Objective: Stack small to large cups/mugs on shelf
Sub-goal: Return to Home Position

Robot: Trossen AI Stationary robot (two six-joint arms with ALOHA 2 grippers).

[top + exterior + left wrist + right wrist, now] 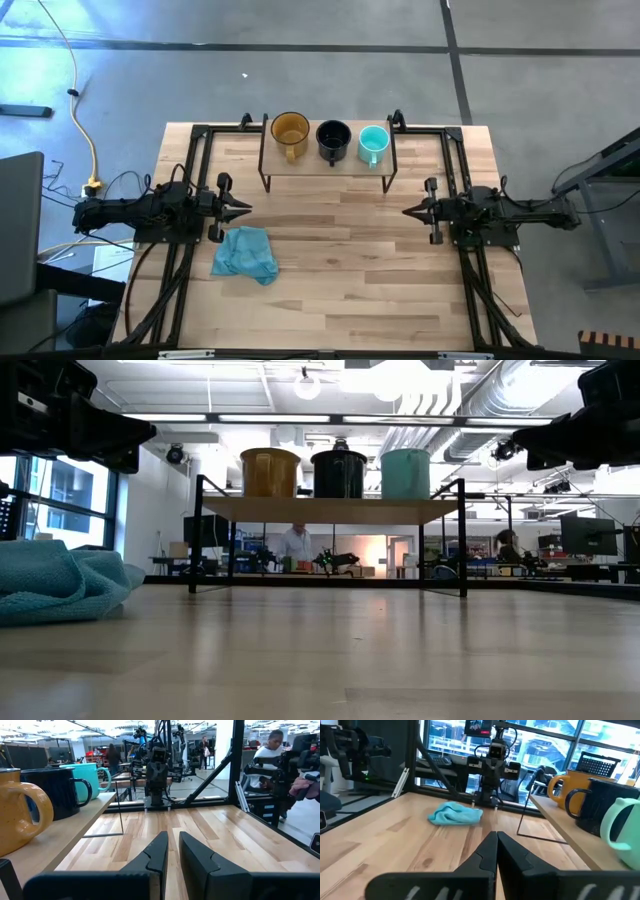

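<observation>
three small mugs stand upright in a row on the shelf [310, 164], a low light-wood board on thin black legs at the far edge of the wooden bench [350, 280]. from the left arm's side to the right's, they are the translucent amber-yellow mug [290, 131], the black mug [333, 138] and the teal mug [373, 142]. they sit side by side, none inside another, with their handles turned toward the middle of the bench. the left hand [246, 209] hangs above the bench on its own side, pointing inward. its fingers are drawn almost together with only a thin gap between them, and they grip nothing. the right hand [404, 211] faces it from the opposite side, its fingers pressed closed and also empty. both hands are well apart from the shelf and the mugs. a crumpled blue cloth [245, 253] lies on the bench just beside the left hand. in the low view, a person [295, 543] is visible in the workshop beyond the shelf.
</observation>
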